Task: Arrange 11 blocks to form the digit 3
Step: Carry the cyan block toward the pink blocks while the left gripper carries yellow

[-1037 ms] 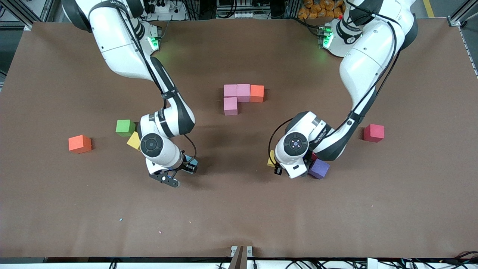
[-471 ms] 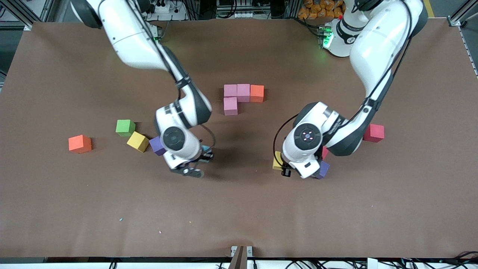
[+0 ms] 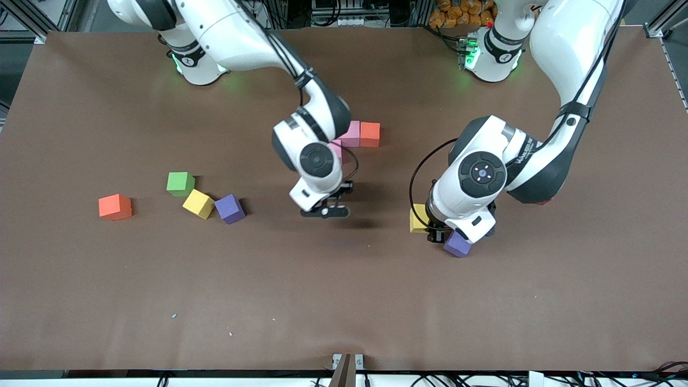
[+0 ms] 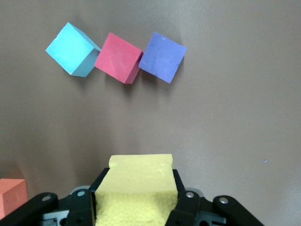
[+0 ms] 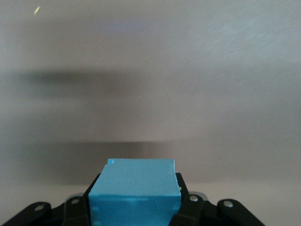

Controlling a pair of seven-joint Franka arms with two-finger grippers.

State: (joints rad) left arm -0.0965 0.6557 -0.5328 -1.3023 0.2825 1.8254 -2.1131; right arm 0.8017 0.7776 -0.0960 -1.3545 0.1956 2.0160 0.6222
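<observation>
My right gripper point(image 3: 325, 208) is shut on a light blue block point(image 5: 135, 188) and holds it over the table, beside the started figure. Of that figure, a pink cube point(image 3: 351, 133), an orange cube point(image 3: 370, 134) and part of a second pink cube show; the rest is hidden by the right arm. My left gripper point(image 3: 433, 228) is shut on a yellow block point(image 3: 418, 219), which also shows in the left wrist view point(image 4: 138, 181), lifted off the table. A purple cube point(image 3: 458, 244) lies just under the left hand. The left wrist view shows a light blue cube point(image 4: 71, 49), a red cube point(image 4: 118, 57) and the purple cube point(image 4: 162, 56) in a row.
Toward the right arm's end lie a green cube point(image 3: 180, 183), a yellow cube point(image 3: 198, 203), a purple cube point(image 3: 230, 208) and an orange-red cube point(image 3: 114, 207). An orange-red cube point(image 4: 10, 197) shows at the edge of the left wrist view.
The right arm has carried the light blue block from beside the yellow and purple cubes toward the pink figure. The left arm has risen with the yellow block and shifted toward its own end.
</observation>
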